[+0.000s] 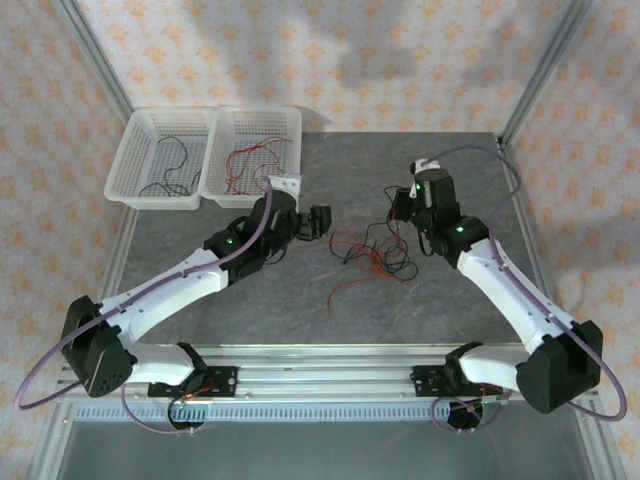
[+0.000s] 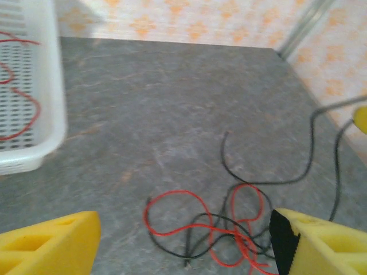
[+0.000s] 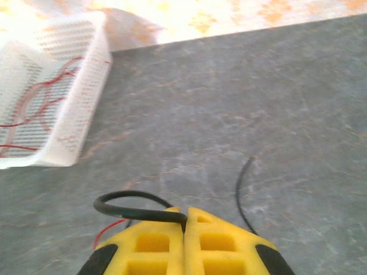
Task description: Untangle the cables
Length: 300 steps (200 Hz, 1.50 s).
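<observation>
**Your right gripper (image 3: 186, 216) is clamped on one thin black wire (image 3: 135, 205); your left gripper (image 2: 183, 246) is spread open at the tangle**

In your right wrist view, the two yellow fingers are pressed together. The thin black wire runs into the seam between their tips after curling in a loop off to their left. A second black strand end (image 3: 243, 186) lies on the table just right of the fingers, and a bit of red strand (image 3: 109, 230) shows beside their left edge.

Your left gripper's yellow fingers stand wide apart with nothing between them. The tangle of very thin red and black wires (image 2: 226, 229) lies on the table just ahead of them, closer to the right finger. One black strand runs from it toward the right edge of that view.

From above, the tangle sits on the grey stone-patterned tabletop (image 1: 230, 305) between your two grippers, nearer the right one. One red strand trails toward the near edge.

Two white perforated plastic baskets stand side by side and touching at the far left corner. The left-hand basket (image 1: 135, 150) holds loose black wires (image 1: 165, 165). The right-hand basket (image 1: 285, 125) holds loose red wires (image 1: 245, 160).
</observation>
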Each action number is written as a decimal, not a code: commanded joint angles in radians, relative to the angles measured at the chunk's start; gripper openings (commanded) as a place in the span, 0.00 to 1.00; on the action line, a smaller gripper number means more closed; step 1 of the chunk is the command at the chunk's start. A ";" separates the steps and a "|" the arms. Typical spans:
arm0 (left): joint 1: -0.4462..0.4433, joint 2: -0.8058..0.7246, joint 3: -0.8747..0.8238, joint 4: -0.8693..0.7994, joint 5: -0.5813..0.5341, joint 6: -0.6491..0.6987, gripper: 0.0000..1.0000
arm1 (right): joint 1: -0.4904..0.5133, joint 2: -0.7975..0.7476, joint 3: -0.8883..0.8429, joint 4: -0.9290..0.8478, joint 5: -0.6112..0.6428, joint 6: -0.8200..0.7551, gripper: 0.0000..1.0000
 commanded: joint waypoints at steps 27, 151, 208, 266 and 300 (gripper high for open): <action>-0.155 0.063 0.039 0.167 0.034 0.134 0.78 | -0.006 -0.067 0.145 -0.053 -0.229 0.065 0.00; -0.199 0.069 -0.029 0.332 -0.048 0.148 0.75 | -0.005 -0.072 0.333 -0.030 -0.381 0.161 0.00; -0.200 0.024 -0.024 0.346 -0.049 0.179 0.73 | -0.004 -0.095 0.271 0.013 -0.398 0.202 0.00; -0.201 -0.082 -0.035 0.262 -0.008 0.207 0.75 | 0.019 -0.059 0.251 0.018 -0.356 0.175 0.00; -0.202 -0.171 -0.003 0.071 0.006 0.255 0.78 | 0.030 -0.062 0.248 -0.020 -0.287 -0.006 0.00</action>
